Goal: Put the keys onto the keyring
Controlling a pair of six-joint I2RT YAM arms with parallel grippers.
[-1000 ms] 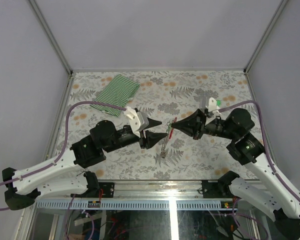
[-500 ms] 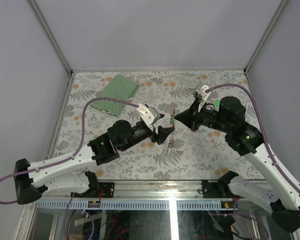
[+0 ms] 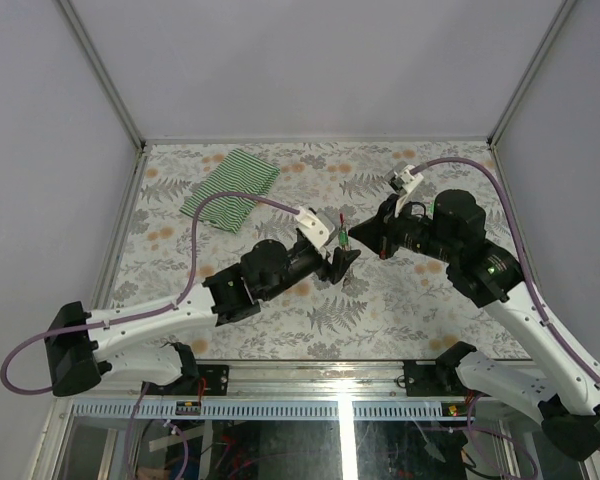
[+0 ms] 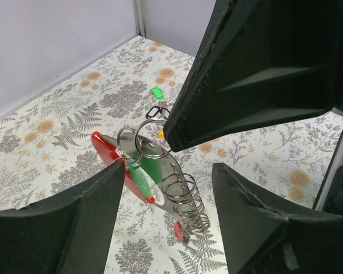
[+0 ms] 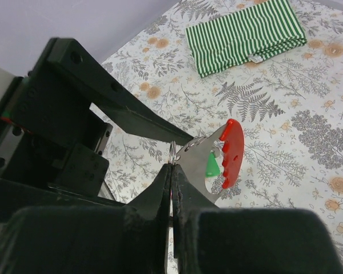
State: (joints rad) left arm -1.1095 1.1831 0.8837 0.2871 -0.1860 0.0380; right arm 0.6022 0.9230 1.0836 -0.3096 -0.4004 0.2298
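Observation:
The keyring is a red curved loop joined to a silvery strip carrying coiled wire rings and a green tag. My right gripper is shut on a wire ring at the strip's top and holds the keyring hanging above the table. In the top view the keyring is between both grippers. My left gripper is open, its fingers on either side of the hanging strip without touching it; in the top view it is just below my right gripper. A loose green-tagged key lies on the table beyond.
A small black clip lies by the green-tagged key. A folded green-and-white striped cloth lies at the back left of the floral table; it also shows in the right wrist view. Grey walls enclose the table.
My right gripper has lowered the hanging keyring a little, still above the table. My left arm has reached forward and right, bringing its open fingers around the hanging strip.

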